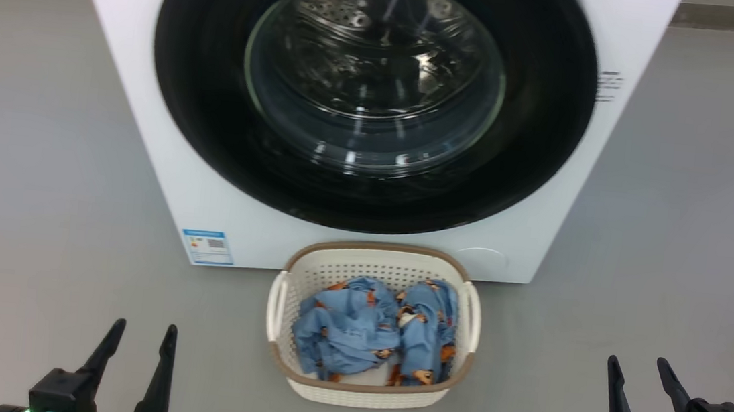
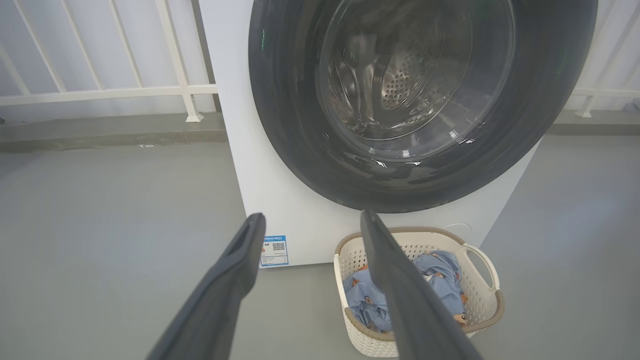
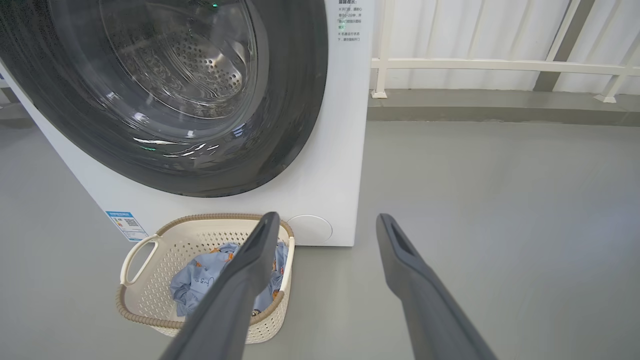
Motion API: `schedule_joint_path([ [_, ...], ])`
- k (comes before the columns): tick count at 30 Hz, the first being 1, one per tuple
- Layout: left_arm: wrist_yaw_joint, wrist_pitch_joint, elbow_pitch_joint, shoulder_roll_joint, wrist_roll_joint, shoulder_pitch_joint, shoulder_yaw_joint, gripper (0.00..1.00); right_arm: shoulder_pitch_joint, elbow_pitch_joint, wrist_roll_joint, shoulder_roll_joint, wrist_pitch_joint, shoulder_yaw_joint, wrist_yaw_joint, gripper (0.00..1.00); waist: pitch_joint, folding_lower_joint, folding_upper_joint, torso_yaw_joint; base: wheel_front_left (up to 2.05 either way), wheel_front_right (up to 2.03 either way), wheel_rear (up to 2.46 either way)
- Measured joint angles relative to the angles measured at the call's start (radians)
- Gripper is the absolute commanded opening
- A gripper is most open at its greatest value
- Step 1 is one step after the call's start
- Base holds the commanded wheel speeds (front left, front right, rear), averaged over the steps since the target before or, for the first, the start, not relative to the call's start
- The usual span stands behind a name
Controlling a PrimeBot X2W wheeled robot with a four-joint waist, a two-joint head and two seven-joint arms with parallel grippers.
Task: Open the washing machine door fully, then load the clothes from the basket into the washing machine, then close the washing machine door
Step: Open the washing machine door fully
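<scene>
- The washing machine door [image 1: 204, 82] lies flat against the front of the washing machine [image 1: 162, 166], with no gap visible round its black ring. I judge it fully shut, so the first step has not begun.
- Through the door's glass the steel drum looks bare; none of the blue fabric can be seen inside the washing machine.
- The basket [image 1: 362, 394] stands on the floor [image 1: 40, 168] just in front of the washing machine, below the lower edge of the door. Whether it touches the white front panel I cannot tell.
- The clothes [image 1: 348, 329] lie crumpled inside the basket — all of the load that can be seen sits there, so loading is wholly left to do.
- The left jaws stand wide with nothing between them, their fingers [image 1: 103, 349] well out from the washing machine, farther from it than the basket, on the side of its blue label [image 1: 207, 246].
- The right jaws are likewise spread wide and carry nothing, their fingers [image 1: 617, 405] as far out from the washing machine, on the side away from the label.
- Neither pair touches the door, the basket or the clothes.
- By my reading everything remains — swing the door fully open, move the clothes from the basket into the drum, then shut the door.
</scene>
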Motion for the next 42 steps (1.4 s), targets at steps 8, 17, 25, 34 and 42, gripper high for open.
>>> schedule_joint_path([
  [8, 0.000, 0.000, -0.001, 0.000, 0.000, 0.000, 0.002, 1.00, 0.000, -0.002, 0.000, 0.002, 0.000, -0.013, 0.000, 1.00, 0.000, 0.0000, 0.0000, -0.001, 1.23, 1.23, -2.46],
  [17, 0.000, 0.000, -0.002, -0.002, -0.002, -0.001, 0.003, 1.00, 0.000, -0.013, 0.000, 0.004, 0.000, -0.015, 0.000, 1.00, 0.007, 0.0000, 0.0000, -0.001, 1.23, 1.23, -2.46],
  [25, 0.000, 0.000, 0.005, -0.019, -0.055, -0.004, 0.005, 1.00, -0.001, -0.015, 0.000, 0.005, 0.000, -0.017, 0.000, 1.00, 0.011, 0.0000, 0.0000, -0.002, 0.93, 0.92, -1.86],
  [34, 0.000, 0.000, 0.007, -0.020, -0.055, -0.004, 0.002, 1.00, -0.001, -0.012, 0.002, 0.005, 0.000, -0.017, 0.000, 1.00, 0.002, 0.0000, 0.0000, -0.003, 0.27, 0.27, -0.53],
  [42, 0.000, 0.000, 0.003, -0.021, -0.064, -0.003, -0.008, 1.00, -0.021, 0.001, 0.160, 0.016, 0.000, 0.012, 0.000, 0.00, -0.003, 0.0000, 0.0000, -0.004, 0.00, 0.00, 0.00],
])
